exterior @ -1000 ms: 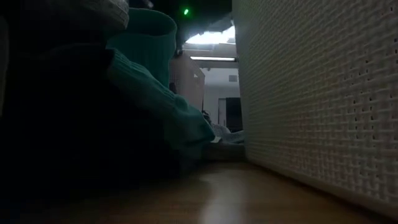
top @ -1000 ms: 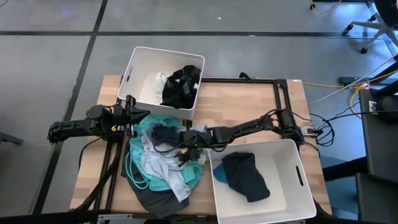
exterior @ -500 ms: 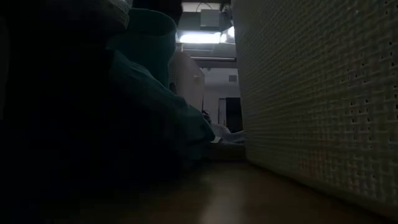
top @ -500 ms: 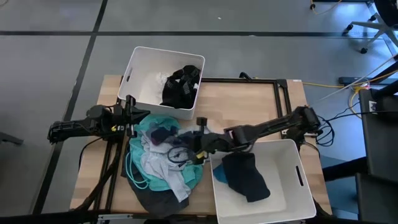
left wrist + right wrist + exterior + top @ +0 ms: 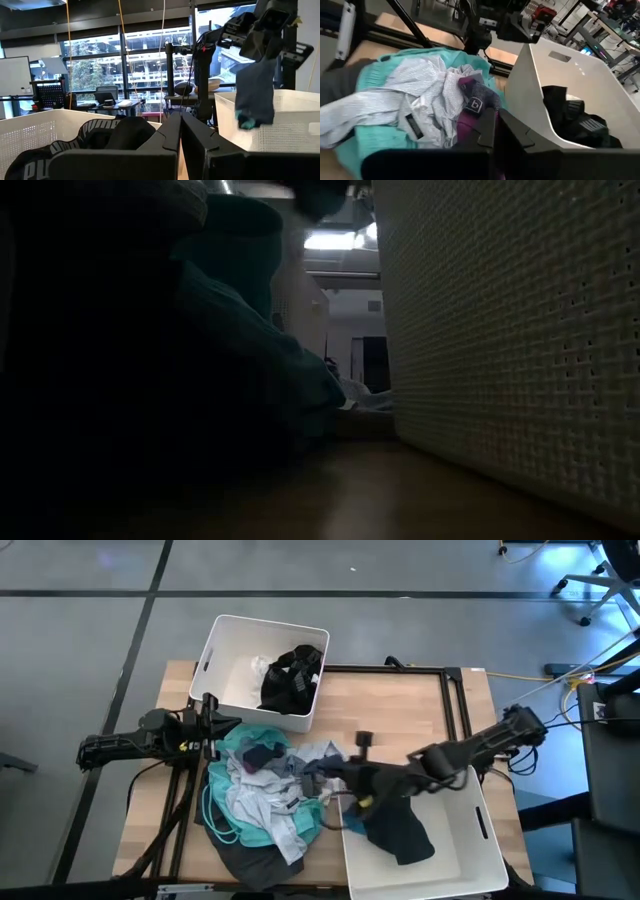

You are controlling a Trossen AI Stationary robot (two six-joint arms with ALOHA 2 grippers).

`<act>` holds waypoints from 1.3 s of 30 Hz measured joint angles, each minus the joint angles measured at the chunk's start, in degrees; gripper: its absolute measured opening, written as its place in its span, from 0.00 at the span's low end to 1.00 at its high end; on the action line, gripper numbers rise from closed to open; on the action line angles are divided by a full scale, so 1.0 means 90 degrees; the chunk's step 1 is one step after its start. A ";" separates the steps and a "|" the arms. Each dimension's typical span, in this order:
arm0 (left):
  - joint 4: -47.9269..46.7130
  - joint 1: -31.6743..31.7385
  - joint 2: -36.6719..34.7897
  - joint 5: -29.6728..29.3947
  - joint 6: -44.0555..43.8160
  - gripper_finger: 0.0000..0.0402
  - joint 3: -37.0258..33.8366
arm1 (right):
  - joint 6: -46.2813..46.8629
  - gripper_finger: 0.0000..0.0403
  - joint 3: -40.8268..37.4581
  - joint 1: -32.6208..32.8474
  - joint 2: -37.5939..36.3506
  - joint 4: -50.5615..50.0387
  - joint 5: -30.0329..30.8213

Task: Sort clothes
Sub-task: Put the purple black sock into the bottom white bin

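Observation:
The clothes lie in a heap (image 5: 255,802) of teal, pale grey and dark pieces on the table's left half; it also shows in the right wrist view (image 5: 415,95). My right gripper (image 5: 324,776) hangs above the heap's right edge, shut on a small dark grey-blue garment (image 5: 255,90). Black clothes (image 5: 291,680) lie in the far white bin (image 5: 222,648). A dark garment (image 5: 397,825) lies in the near white bin (image 5: 478,840). My left gripper (image 5: 214,730) waits shut at the heap's far left. My right gripper pinches the small dark garment by its upper end (image 5: 261,49) between its two fingers. The fingers slant down from the table's right side. The garment hangs slack below them, lifted clear of the heap, a teal patch (image 5: 245,120) at its lower end.
A black metal frame (image 5: 452,690) runs along the table's far and right sides. The near bin's woven wall (image 5: 500,330) fills the low view's right, with teal cloth (image 5: 240,310) on the left. Bare wood (image 5: 385,705) lies between the two bins.
My right gripper has risen out of the heap and gone toward the table's right edge, staying shut. The small dark garment has come up with it and now hangs clear of the heap beside the near bin's left rim.

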 joint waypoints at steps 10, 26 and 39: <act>-0.0004 0.0002 -0.0002 0.0000 0.0000 0.01 0.0000 | 0.1016 0.03 0.0000 0.1092 -0.0715 -0.0964 0.0492; -0.0007 0.0002 0.0000 0.0000 -0.0002 0.01 0.0000 | 0.5395 0.03 0.0005 0.2728 -0.1203 -0.3694 0.0509; -0.0007 0.0002 -0.0001 0.0000 0.0012 0.01 0.0000 | 0.6694 0.04 0.0005 0.2628 -0.0206 -0.5209 0.0681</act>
